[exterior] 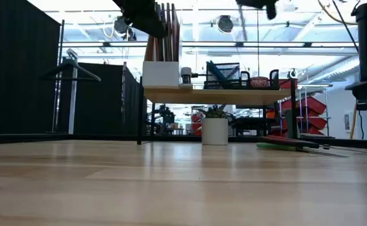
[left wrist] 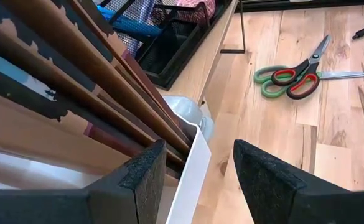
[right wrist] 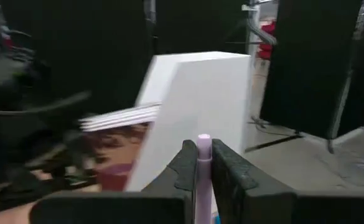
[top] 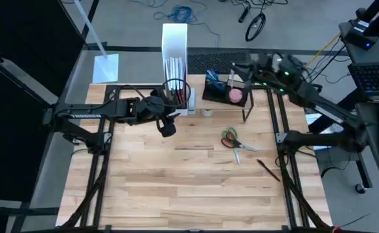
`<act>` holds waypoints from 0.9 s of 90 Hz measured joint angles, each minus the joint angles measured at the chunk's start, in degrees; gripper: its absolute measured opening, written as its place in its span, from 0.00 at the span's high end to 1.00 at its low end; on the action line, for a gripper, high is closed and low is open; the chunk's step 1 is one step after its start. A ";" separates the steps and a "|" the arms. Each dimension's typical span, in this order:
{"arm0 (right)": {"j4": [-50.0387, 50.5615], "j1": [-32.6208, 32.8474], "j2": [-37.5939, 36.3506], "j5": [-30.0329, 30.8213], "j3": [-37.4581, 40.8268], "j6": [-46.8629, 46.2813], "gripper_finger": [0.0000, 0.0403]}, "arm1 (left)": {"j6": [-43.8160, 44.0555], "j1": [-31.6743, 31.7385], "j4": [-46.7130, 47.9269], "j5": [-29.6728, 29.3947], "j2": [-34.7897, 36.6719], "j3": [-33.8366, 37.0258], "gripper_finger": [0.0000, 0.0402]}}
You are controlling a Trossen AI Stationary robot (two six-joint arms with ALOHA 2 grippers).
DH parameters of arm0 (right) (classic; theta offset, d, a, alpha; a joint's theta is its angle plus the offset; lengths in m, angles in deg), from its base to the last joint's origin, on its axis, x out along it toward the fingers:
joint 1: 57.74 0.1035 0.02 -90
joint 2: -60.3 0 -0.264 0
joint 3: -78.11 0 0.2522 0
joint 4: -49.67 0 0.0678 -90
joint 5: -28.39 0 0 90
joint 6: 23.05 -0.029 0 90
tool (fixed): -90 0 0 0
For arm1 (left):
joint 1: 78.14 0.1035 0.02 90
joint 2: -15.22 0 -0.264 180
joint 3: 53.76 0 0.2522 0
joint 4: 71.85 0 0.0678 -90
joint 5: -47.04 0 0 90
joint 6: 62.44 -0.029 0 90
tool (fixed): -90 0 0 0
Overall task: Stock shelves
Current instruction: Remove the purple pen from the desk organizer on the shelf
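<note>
Overhead, the right gripper (right wrist: 204, 163) pinches a slim, stiff, light pink pen (right wrist: 203, 149) above the shelves (top: 199, 111) at one o'clock. It is best held mid-barrel. The left gripper (left wrist: 195, 174), jaws open, hovers by the white file box (top: 175, 45).

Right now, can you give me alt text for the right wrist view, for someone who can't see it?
The right gripper has its dark jaws shut on a pale purple pen held upright. Just beyond stands a tall white magazine file box with flat folders sticking out of its open side, against black curtains.

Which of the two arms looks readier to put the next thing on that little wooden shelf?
The right. Its gripper already pinches a pink pen above the black organizer tray on the shelf. The left gripper is open and empty by the white file box.
</note>
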 joint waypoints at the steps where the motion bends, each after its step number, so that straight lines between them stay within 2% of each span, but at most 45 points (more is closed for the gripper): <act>1: 0.57 0.27 -0.49 -0.01 0.00 -0.28 0.97 | 0.00 0.00 0.00 0.00 0.00 0.00 0.56; 19: 13.70 5.74 -7.30 -0.01 -0.01 -7.87 0.97 | 0.00 0.00 -0.02 0.02 0.00 0.00 0.56; 39: 42.42 10.89 -9.18 0.31 0.29 -19.83 0.97 | 0.04 0.00 -0.03 0.02 0.00 0.00 0.56; 46: 48.41 13.34 -9.03 0.45 2.77 -24.32 0.97 | 0.07 0.00 -0.04 0.00 0.00 -0.02 0.56; 59: 49.29 19.35 -8.94 0.52 12.12 -31.53 0.97 | 0.09 0.00 -0.09 0.02 0.00 0.00 0.56; 81: 40.44 29.00 -8.66 1.21 28.39 -43.86 0.97 | 0.07 0.02 -0.10 0.02 0.00 -0.01 0.56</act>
